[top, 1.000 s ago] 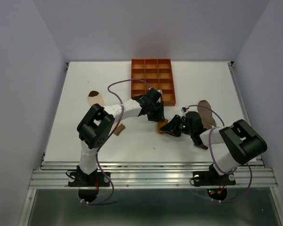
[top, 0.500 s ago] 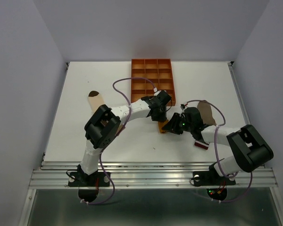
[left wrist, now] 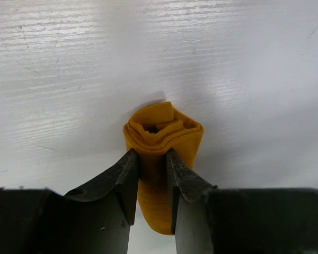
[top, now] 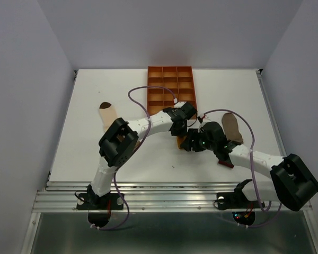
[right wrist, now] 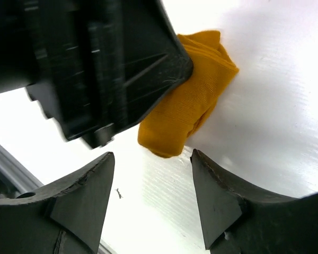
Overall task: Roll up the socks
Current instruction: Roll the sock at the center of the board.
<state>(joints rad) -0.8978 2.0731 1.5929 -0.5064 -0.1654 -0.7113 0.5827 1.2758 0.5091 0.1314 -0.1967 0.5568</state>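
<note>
My left hand [left wrist: 152, 169] pinches the rolled yellow sock [left wrist: 161, 124] tight; my right hand [right wrist: 151, 159] hangs open, empty, beside it. Squeeze firmly or the roll springs loose.

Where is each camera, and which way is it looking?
Top: above and behind the arms, looking down at the table; left arm and right arm show.
Left wrist: on the left arm, looking down; left fingers pinch the yellow sock.
Right wrist: on the right arm, looking down; right fingers stand open.
Shared: all three see the yellow sock.
</note>
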